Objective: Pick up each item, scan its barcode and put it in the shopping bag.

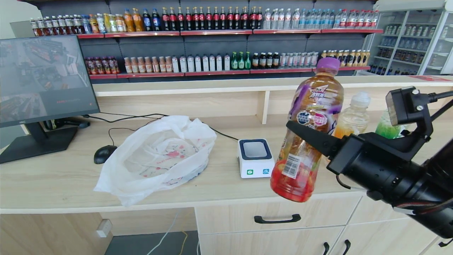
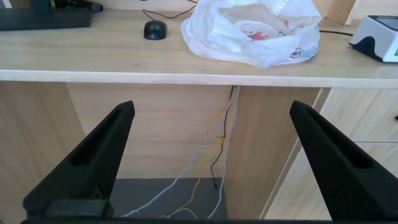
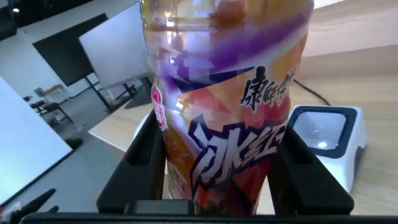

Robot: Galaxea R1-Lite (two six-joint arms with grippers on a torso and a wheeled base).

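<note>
Head view: you see the right claw (image 1: 311, 136) pinching the bottle (image 1: 320, 92) around its middle and holding it in the air, clear of the tabletop (image 1: 53, 177). The bottle is tilted, with its purple cap (image 1: 328, 64) uppermost and its reddish base lowest, over the front edge of the tabletop. It hangs just right of the scanner (image 1: 255, 157). A barcode (image 1: 292, 165) on the lower label faces the head camera.

Right wrist view: you see the two claw fingers (image 3: 140, 165) pressed against opposite sides of the bottle (image 3: 224, 74). The scanner (image 3: 323, 134) lies beyond it on the tabletop.

The bag (image 1: 155, 156), white plastic with red print, sits on the tabletop left of the scanner. Its mouth is open upward. A black mouse (image 1: 103, 153) lies just left of the bag. A monitor (image 1: 42, 78) stands at the far left.

Left wrist view: you see the left claw (image 2: 211, 109) with its fingers spread wide. It sits a little higher than the tabletop (image 2: 93, 56) edge, facing the recess where cables (image 2: 217, 149) hang. The bag (image 2: 252, 31), the mouse (image 2: 155, 28) and a corner of the scanner (image 2: 379, 37) show above it.

Behind the held bottle, a clear bottle (image 1: 354, 115) and a green bottle (image 1: 387, 129) stand on the tabletop, partly hidden by the right arm. Shelves (image 1: 212, 33) of drinks line the back wall. Drawers with black handles (image 1: 277, 219) sit under the tabletop.
</note>
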